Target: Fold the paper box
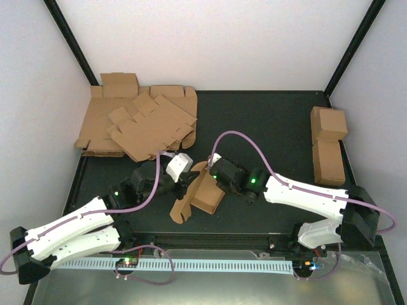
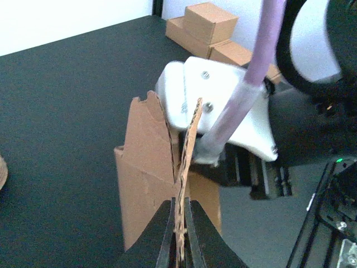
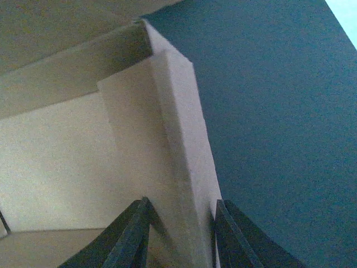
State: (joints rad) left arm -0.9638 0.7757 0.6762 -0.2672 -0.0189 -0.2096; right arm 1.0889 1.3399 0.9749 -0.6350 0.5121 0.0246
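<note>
The paper box (image 1: 205, 196) stands half-folded mid-table between both arms, a brown cardboard sheet with panels raised. My left gripper (image 1: 186, 181) comes at it from the left. In the left wrist view this gripper (image 2: 181, 223) is shut on a thin upright cardboard edge of the box (image 2: 148, 178). My right gripper (image 1: 213, 170) reaches in from the right. In its wrist view the right gripper (image 3: 181, 234) straddles a folded flap of the box (image 3: 178, 134); the right finger touches the flap, and a shadowed gap shows beside the left finger.
A stack of flat brown blanks (image 1: 137, 124) lies at the back left. Two finished cartons (image 1: 329, 143) sit along the right edge, also seen as cartons (image 2: 209, 25) in the left wrist view. An aluminium rail (image 1: 191, 264) runs along the near edge.
</note>
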